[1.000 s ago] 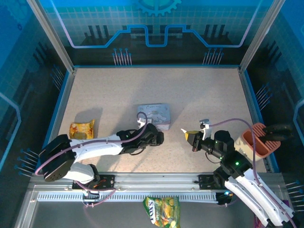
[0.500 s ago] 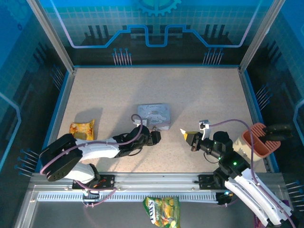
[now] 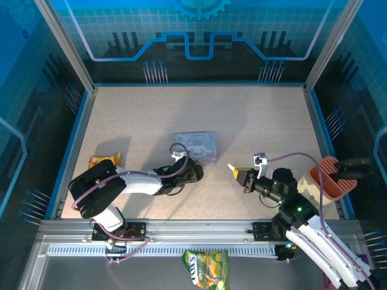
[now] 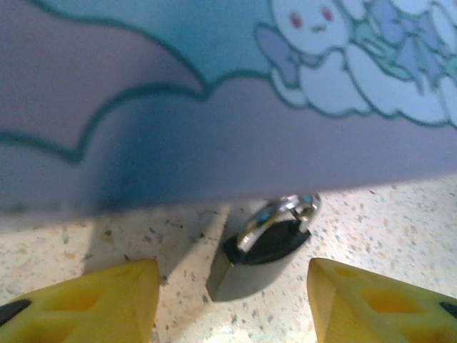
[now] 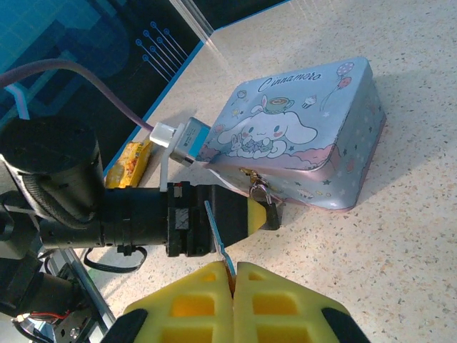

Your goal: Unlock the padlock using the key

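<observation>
The padlock (image 4: 264,246), small and dark with a shiny shackle, hangs from the clasp of the lilac cartoon tin (image 4: 214,128) and rests on the table. My left gripper (image 4: 232,304) is open, one yellow fingertip (image 4: 107,300) on each side of the padlock and neither touching it. The right wrist view looks at the padlock (image 5: 271,211) from the other side, with the left gripper's yellow tip (image 5: 251,216) beside it. My right gripper (image 5: 233,275) is shut on the key (image 5: 216,230), whose thin blade points up toward the padlock. From above, the right gripper (image 3: 236,173) is to the right of the tin (image 3: 197,147).
A yellow snack bag (image 3: 103,161) lies at the left by the left arm. An orange cup (image 3: 326,175) stands at the right edge. Another snack bag (image 3: 205,267) lies below the front rail. Open tabletop (image 3: 199,109) stretches behind the tin.
The left arm's rear links have swung up and right while its gripper stayed at the tin's front edge. The right gripper with the key has barely shifted.
</observation>
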Robot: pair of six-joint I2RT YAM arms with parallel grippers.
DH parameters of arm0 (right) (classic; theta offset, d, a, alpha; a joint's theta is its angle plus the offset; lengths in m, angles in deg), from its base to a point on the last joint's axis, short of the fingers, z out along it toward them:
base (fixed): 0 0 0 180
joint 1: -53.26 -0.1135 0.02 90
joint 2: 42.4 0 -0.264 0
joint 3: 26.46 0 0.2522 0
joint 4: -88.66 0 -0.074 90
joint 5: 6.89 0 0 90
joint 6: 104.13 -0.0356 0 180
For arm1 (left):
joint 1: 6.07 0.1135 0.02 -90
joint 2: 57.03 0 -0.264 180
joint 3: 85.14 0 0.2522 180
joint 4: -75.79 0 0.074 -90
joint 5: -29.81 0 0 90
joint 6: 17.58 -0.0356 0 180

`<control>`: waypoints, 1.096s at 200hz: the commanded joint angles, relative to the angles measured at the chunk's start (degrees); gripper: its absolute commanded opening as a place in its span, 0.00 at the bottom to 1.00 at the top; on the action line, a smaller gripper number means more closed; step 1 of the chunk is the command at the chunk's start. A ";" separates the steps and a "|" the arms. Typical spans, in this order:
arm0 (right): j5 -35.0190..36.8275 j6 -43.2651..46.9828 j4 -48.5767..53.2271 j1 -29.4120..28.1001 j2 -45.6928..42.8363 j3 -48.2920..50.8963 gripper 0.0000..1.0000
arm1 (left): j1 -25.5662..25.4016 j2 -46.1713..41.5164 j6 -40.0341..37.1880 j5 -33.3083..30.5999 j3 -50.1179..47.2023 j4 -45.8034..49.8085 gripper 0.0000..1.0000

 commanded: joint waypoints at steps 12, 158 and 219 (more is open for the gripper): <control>-1.12 -0.57 -1.85 -0.74 0.02 0.76 0.00 | 0.65 5.36 -0.18 3.76 4.43 -2.15 0.50; -3.25 -15.97 -11.46 -2.37 7.17 7.85 0.00 | 1.48 1.65 0.58 11.95 5.88 -1.10 0.15; -9.25 -17.17 -17.00 -3.21 23.26 5.94 0.00 | 2.53 -1.17 2.46 22.07 4.12 -6.84 0.16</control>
